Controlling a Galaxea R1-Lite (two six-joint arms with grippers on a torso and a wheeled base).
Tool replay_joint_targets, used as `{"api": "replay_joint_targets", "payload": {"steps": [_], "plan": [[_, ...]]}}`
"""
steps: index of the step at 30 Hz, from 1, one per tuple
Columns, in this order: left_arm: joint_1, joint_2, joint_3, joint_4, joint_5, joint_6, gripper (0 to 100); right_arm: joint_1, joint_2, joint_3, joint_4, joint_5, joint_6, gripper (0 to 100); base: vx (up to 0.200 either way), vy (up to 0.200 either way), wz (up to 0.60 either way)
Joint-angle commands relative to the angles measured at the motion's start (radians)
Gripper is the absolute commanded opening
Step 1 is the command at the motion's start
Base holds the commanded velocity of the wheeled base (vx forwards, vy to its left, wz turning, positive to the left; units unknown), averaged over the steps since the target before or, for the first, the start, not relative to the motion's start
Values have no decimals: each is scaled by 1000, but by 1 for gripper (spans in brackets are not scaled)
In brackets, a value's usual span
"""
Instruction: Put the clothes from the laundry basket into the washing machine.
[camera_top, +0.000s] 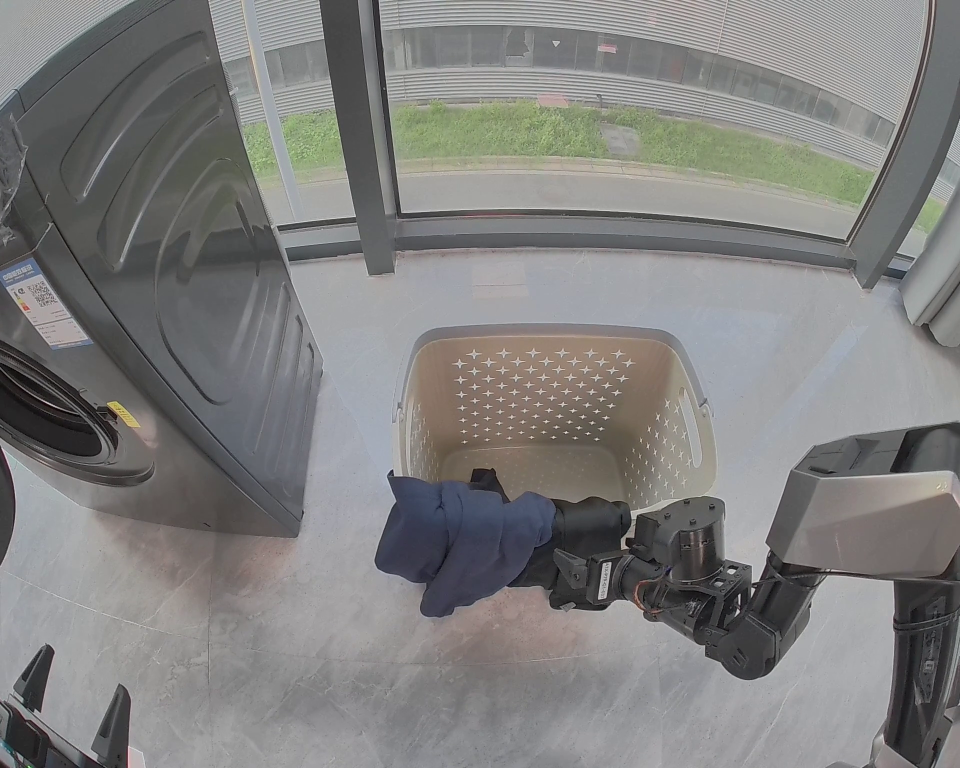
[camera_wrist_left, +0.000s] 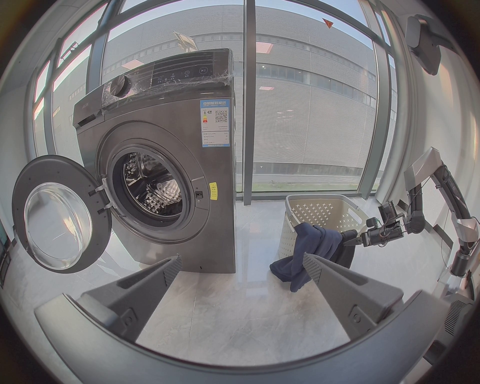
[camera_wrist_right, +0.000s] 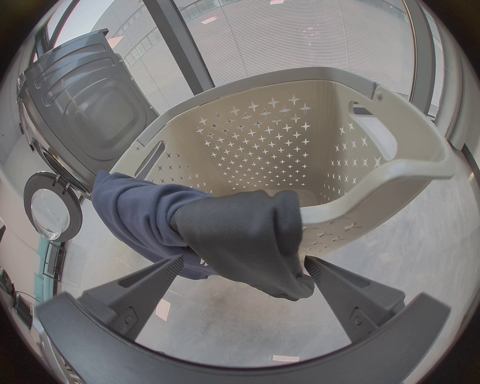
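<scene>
A navy garment (camera_top: 455, 540) and a dark grey one (camera_wrist_right: 240, 235) are bundled over the front rim of the cream laundry basket (camera_top: 560, 340). In the left wrist view the navy garment (camera_wrist_left: 305, 250) hangs down to the floor. My right gripper (camera_wrist_right: 242, 265) is at the basket's front with its fingers (camera_wrist_right: 150, 285) spread wide, open. The bundle lies between and just beyond their tips. My left gripper (camera_wrist_left: 240, 265) is open and holds nothing, low at the near left (camera_top: 70, 700). The washing machine (camera_wrist_left: 165, 165) stands to the left, its round door (camera_wrist_left: 57, 215) swung open and the drum (camera_wrist_left: 150, 187) exposed.
Bare grey floor (camera_top: 300, 650) lies between the basket and the machine. A glass wall with dark frames (camera_top: 360, 130) runs behind the basket. The basket's inside looks bare apart from the bundle at its front.
</scene>
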Motion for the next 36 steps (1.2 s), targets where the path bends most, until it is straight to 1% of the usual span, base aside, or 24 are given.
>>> {"api": "replay_joint_targets", "payload": {"steps": [1, 6, 13, 14, 19, 21, 25, 30, 32, 33, 35, 36], "plan": [[0, -10, 16, 0, 0, -1, 100, 4, 30, -30, -2, 0, 3, 100, 0, 0, 0], [0, -10, 16, 0, 0, -1, 100, 3, 48, -76, -2, -2, 9, 100, 0, 0, 0], [0, -10, 16, 0, 1, -1, 100, -8, 62, -105, -2, -9, 9, 100, 0, 0, 0], [0, -10, 16, 0, 1, -1, 100, -7, 63, -107, -4, -9, 9, 0, 0, 0, 0], [0, -10, 16, 0, 1, -2, 100, -2, 60, -110, -13, -9, 10, 0, 0, 0, 0], [0, -10, 16, 0, 1, -5, 100, 1, 56, -105, -42, -14, 9, 0, 0, 0, 0], [0, -10, 16, 0, 3, -5, 100, 3, 25, -70, -50, -22, 10, 0, 0, 0, 0], [0, -10, 16, 0, 3, -5, 100, 18, -108, 38, -50, -22, 10, 0, 0, 0, 0], [0, -10, 16, 0, 3, -5, 100, 20, -220, 99, -41, -20, 10, 0, 0, 0, 0], [0, -10, 16, 0, 3, -5, 100, 20, -236, 105, -39, -19, 10, 0, 0, 0, 0], [0, -10, 16, 0, 3, -5, 100, 21, -385, 146, -30, -17, 18, 0, 0, 0, 0], [0, -10, 16, 0, 3, -5, 100, 21, -418, 156, -28, -19, 23, 0, 0, 0, 0]]}}
